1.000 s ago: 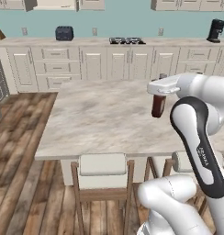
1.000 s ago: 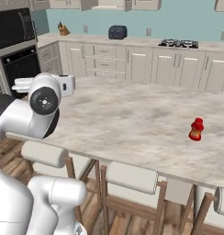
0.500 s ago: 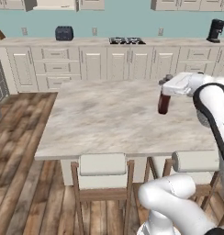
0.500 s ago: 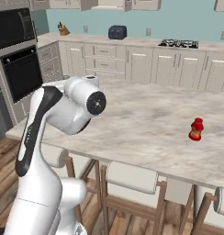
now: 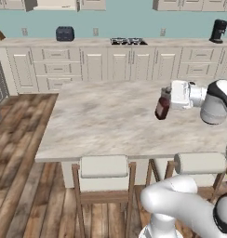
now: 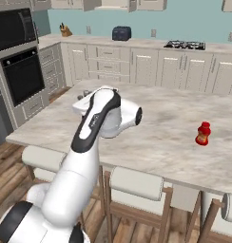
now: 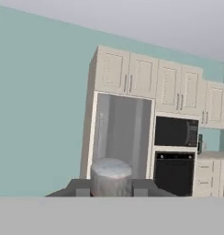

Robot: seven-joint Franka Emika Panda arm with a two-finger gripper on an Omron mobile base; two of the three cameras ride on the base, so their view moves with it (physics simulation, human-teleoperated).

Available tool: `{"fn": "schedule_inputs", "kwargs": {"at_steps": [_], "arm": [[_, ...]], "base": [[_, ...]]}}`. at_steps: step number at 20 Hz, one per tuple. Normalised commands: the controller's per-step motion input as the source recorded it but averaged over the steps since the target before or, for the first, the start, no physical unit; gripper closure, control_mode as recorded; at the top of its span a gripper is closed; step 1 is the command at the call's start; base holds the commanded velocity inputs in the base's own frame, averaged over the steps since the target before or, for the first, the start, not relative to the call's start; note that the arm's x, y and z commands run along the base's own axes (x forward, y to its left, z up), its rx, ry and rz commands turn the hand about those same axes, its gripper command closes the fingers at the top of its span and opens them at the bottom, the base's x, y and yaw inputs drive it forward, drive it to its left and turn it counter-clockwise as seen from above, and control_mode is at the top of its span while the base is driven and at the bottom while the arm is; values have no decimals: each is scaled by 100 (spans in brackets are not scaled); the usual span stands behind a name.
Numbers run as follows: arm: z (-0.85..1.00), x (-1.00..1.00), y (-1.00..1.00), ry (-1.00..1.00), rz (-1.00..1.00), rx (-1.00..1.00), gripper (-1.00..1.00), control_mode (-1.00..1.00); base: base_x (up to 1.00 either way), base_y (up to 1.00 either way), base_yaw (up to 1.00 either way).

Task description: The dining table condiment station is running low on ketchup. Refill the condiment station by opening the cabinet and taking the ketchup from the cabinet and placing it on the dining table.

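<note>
Left base view shows the gripper pinching the ketchup above the dining table, at 3 o'clock; right base view reveals a red item at the table's 3 o'clock, with bare marble around it.

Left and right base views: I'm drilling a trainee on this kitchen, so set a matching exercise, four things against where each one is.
Things:
1. ketchup
2. small red bottle
3. toaster
4. coffee machine

Places:
A. far right end of the wall counter
B. held in the gripper above the dining table
C. standing on the dining table top
D. on the wall counter, left of the stovetop

Pairs: 1-B, 2-C, 3-D, 4-A
</note>
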Motion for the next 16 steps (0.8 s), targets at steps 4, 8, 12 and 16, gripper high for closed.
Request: {"fn": "schedule_inputs", "kwargs": {"at_steps": [4,8,12,16], "arm": [[-54,15,8,2,7,-14,100,-100],[-60,23,42,0,1,-18,100,-100],[-40,27,35,-1,0,-7,100,-100],[-44,46,7,0,0,1,100,-100]], "base": [[0,0,0],[0,0,0],[0,0,0],[0,0,0]]}}
